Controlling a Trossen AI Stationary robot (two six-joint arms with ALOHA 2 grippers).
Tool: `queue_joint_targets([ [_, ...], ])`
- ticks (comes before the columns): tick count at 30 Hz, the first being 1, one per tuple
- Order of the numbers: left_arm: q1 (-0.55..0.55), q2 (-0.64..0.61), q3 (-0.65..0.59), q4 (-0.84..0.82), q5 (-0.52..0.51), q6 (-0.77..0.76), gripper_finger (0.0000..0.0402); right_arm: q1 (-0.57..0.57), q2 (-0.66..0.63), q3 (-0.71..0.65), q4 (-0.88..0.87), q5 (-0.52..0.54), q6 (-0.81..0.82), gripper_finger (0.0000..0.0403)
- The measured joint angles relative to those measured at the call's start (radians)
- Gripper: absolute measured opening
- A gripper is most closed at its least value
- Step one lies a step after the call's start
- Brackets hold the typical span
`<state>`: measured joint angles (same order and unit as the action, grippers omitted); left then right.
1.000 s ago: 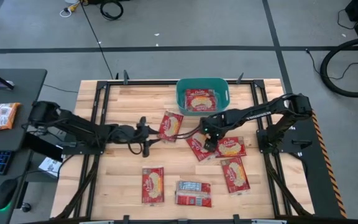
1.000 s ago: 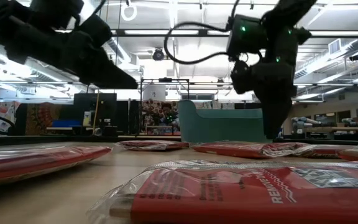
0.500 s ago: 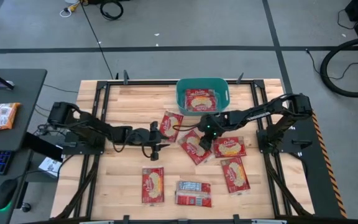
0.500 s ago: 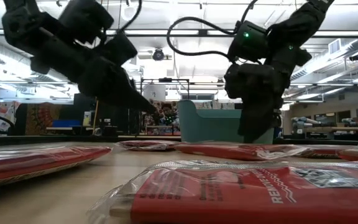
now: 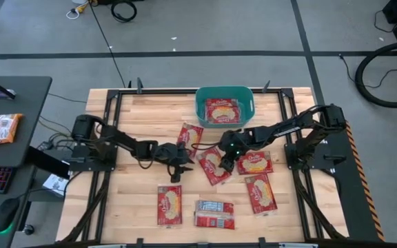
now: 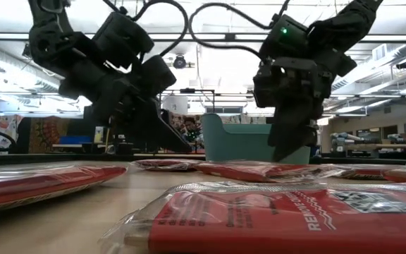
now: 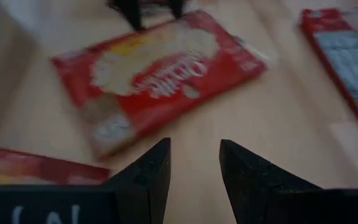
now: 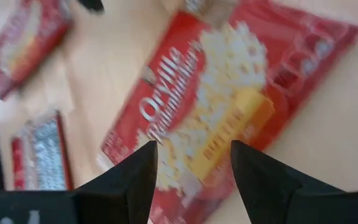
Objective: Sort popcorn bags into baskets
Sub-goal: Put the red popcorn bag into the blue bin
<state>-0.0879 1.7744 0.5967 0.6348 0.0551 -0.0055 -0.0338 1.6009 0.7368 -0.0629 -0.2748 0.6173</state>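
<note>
Two end effectors, left (image 5: pixel 178 167) and right (image 5: pixel 227 157), both released, flank one popcorn bag (image 5: pixel 214 165) mid-table; only the high view shows another bag (image 5: pixel 222 110) inside the teal basket (image 5: pixel 201 103), its wall hiding it low down

My left gripper (image 5: pixel 178 167) and right gripper (image 5: pixel 227 160) flank one popcorn bag (image 5: pixel 214 165) mid-table. Toward 11 o'clock another bag (image 5: pixel 189 138) lies flat. Bare wood at 7 and 8 o'clock leaves me room.
</note>
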Motion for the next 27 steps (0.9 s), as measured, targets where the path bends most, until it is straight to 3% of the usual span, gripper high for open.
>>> queue_joint_targets([
  [8, 0.0, 0.052, 0.054, 0.032, 0.018, 0.002, 0.0141, 0.003, 0.0, 0.0, -0.061, 0.004, 0.085, 0.0208],
  [13, 0.0, 0.154, 0.135, 0.062, 0.014, 0.002, 0.0141, 0.014, 0.001, 0.0, -0.071, 0.026, 0.087, 0.0208],
  [17, 0.0, 0.227, 0.196, 0.061, -0.051, 0.017, 0.0141, 0.021, 0.0, 0.002, -0.1, 0.046, 0.088, 0.0208],
  [27, 0.0, 0.247, 0.24, -0.033, 0.002, 0.015, 0.0141, 0.018, 0.002, 0.062, -0.225, 0.048, 0.085, 0.0208],
])
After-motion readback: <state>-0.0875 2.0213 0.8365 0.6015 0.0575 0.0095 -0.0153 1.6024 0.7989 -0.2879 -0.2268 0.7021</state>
